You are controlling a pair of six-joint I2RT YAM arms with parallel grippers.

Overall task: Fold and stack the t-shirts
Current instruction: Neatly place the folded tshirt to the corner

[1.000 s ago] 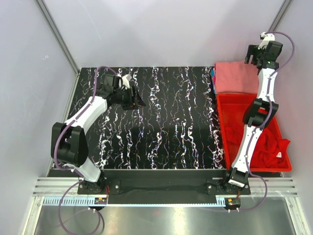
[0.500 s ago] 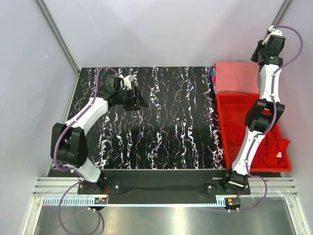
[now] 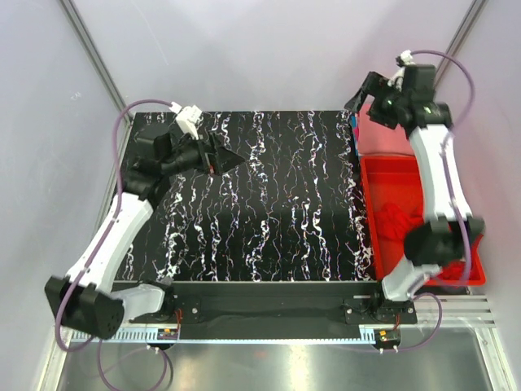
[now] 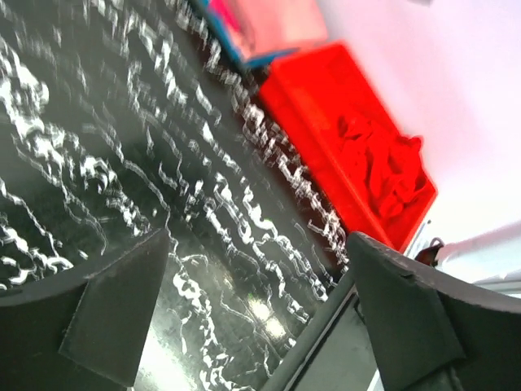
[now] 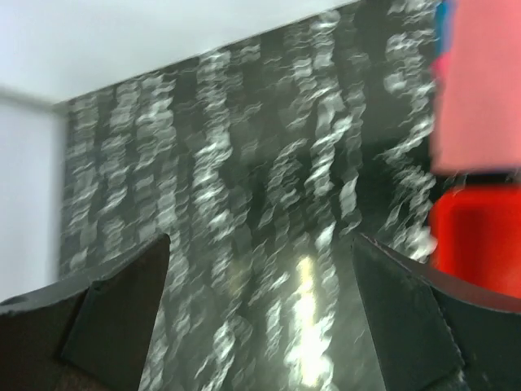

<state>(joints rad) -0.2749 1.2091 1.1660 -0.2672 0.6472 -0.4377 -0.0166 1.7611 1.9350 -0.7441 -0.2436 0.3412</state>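
A folded salmon-pink t-shirt (image 3: pixel 389 138) lies on the table's back right corner, with a magenta and blue edge (image 3: pixel 355 130) showing under it. A crumpled red t-shirt (image 3: pixel 396 218) sits in the red bin (image 3: pixel 370 204). My left gripper (image 3: pixel 234 158) hangs open above the back left of the table, holding nothing. My right gripper (image 3: pixel 363 98) is raised over the folded stack's back left corner, open and empty. The left wrist view shows open jaws (image 4: pixel 259 236) over the table, the red t-shirt (image 4: pixel 383 171) and the folded shirt (image 4: pixel 277 20). The right wrist view, blurred, shows open jaws (image 5: pixel 262 238) and the folded shirt (image 5: pixel 480 81).
The black marbled table (image 3: pixel 277 212) spreads between the arms. The red bin (image 4: pixel 317 106) fills its right side in front of the folded stack, and its corner shows in the right wrist view (image 5: pixel 480 236). Grey walls and metal posts enclose the table's back and sides.
Both arms have swung upward. My left gripper rose and shifted slightly back. My right gripper moved left from behind the stack to its back left corner. No shirt moved.
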